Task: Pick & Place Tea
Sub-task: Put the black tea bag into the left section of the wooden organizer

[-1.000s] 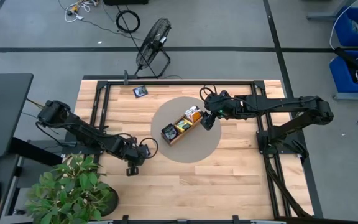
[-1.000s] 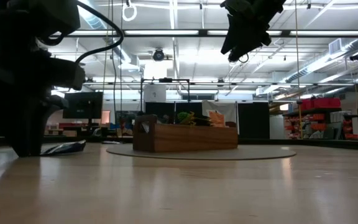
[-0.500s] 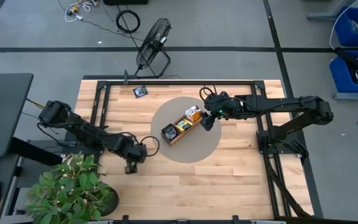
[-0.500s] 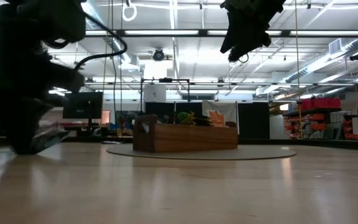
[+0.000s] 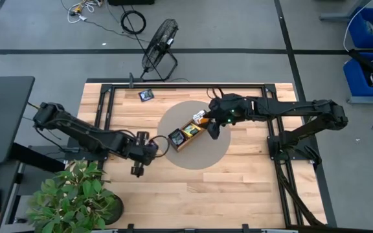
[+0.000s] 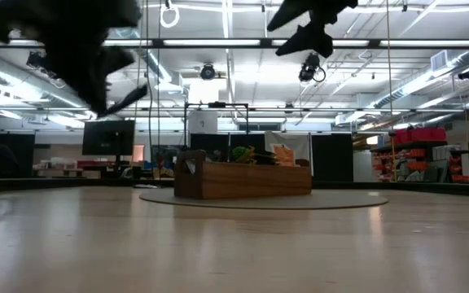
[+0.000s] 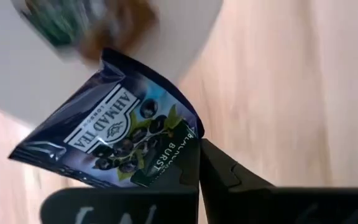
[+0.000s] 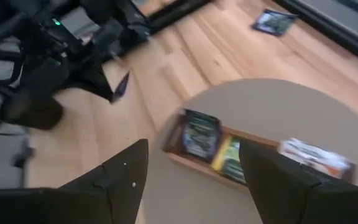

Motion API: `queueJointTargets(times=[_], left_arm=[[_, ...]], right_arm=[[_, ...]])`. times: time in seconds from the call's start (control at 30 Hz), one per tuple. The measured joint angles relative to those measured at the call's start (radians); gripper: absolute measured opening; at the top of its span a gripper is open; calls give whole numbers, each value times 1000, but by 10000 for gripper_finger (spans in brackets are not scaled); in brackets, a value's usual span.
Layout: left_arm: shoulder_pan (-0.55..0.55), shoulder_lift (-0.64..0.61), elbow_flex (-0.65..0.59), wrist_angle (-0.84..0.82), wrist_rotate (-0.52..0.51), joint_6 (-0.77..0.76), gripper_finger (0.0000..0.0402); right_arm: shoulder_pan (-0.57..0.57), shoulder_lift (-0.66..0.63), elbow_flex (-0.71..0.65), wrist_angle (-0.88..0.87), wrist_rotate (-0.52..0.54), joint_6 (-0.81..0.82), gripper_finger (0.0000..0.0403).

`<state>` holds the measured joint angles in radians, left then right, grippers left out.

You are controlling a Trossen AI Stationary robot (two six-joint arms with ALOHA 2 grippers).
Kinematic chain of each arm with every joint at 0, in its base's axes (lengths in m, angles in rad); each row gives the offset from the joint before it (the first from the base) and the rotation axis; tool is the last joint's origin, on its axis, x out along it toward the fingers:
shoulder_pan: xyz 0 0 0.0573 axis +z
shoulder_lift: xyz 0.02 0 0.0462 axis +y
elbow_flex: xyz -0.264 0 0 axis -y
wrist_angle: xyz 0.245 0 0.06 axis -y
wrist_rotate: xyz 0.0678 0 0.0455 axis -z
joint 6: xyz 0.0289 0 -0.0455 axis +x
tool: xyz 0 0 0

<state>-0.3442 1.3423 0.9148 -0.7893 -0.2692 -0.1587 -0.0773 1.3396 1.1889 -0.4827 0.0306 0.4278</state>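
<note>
Nearest in the low view, the left gripper (image 6: 104, 102) was seen lifted clear of the wooden table (image 6: 234, 244), its dark bulk blurred. In the left wrist view its fingers (image 7: 213, 177) were seen pinched together on one corner of a dark navy tea packet (image 7: 114, 134), printed with berries and white lettering, which hung tilted from the grip. From above, the left gripper (image 5: 136, 169) was placed over bare wood just beside the edge of the grey round mat (image 5: 212, 150), and the packet could not be made out there.

Farther across the table, the brown wooden tray (image 5: 186, 134) was seen lying slantwise on the mat. A dark packet, a yellow-green packet (image 8: 230, 159) and an orange-and-white packet (image 8: 312, 157) were seen inside it, one in each compartment as far as could be told.

The right gripper (image 5: 210, 129) was held above the tray's end nearest the right arm, and its fingers (image 8: 123, 180) were spread wide with nothing between them.

Farthest back, a second navy packet (image 5: 146, 95) was seen lying flat on the wood near the table's far edge, well apart from both grippers. Beyond the table, a floor fan (image 5: 158, 46) was seen on the grey floor.
</note>
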Motion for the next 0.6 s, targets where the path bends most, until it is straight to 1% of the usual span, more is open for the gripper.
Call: queueJointTargets(times=[0.13, 0.23, 0.3, 0.43, 0.53, 0.6], left_arm=[[23, -1, 84, -4, -10, 77, 1], [50, -2, 151, 4, -64, 129, 1], [75, -2, 190, 2, -69, 175, 1], [117, 0, 244, 15, -58, 266, 1], [145, 0, 274, 25, -30, 313, 1], [163, 0, 286, 37, -4, 349, 1]], right_arm=[[-1, 0, 0, 74, -65, 72, 259], [-1, 0, 0, 119, -113, 125, 259], [-1, 0, 0, 164, -129, 165, 259], [-1, 0, 0, 254, -175, 274, 259], [-1, 1, 0, 262, -185, 332, 259], [-1, 1, 0, 264, -211, 369, 259]])
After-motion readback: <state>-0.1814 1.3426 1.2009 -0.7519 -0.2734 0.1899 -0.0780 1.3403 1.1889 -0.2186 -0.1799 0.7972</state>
